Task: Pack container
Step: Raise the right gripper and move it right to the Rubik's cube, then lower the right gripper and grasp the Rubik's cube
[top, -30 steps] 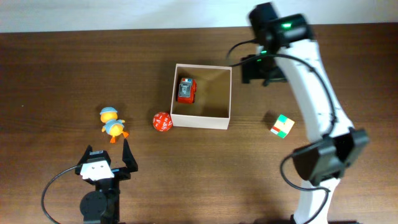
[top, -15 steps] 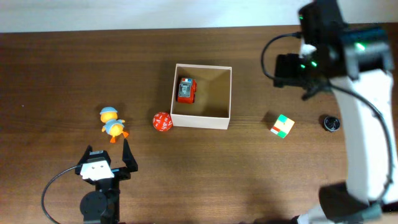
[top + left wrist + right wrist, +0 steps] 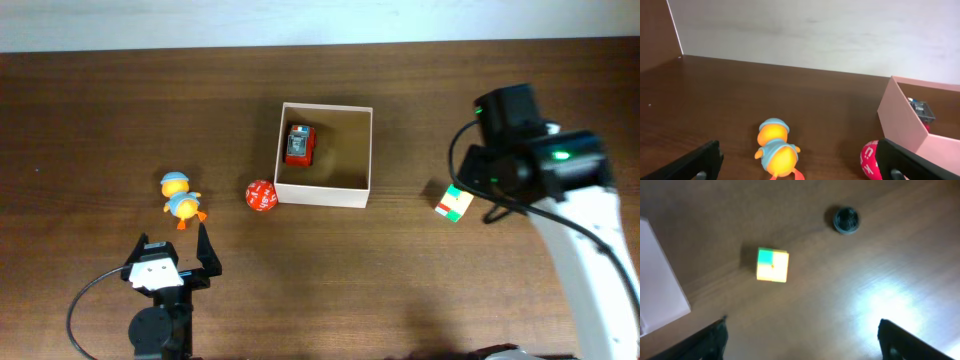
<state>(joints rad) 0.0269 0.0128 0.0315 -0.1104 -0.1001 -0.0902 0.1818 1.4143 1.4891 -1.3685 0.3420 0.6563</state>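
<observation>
Right pincer point(image 3: 802, 337) swung from container point(image 3: 325, 196) edge to over cube point(image 3: 772, 265), apart; left pincer point(image 3: 173, 237) apart.

Blurred right wrist view (tabletop glare)

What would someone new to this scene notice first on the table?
The white-walled container mid-table stands out, a red toy car inside by its left wall. A red ball sits just outside its front left corner, with an orange and blue duck farther left. The open right end effector hovers above a multicoloured cube to the container's right.
</observation>
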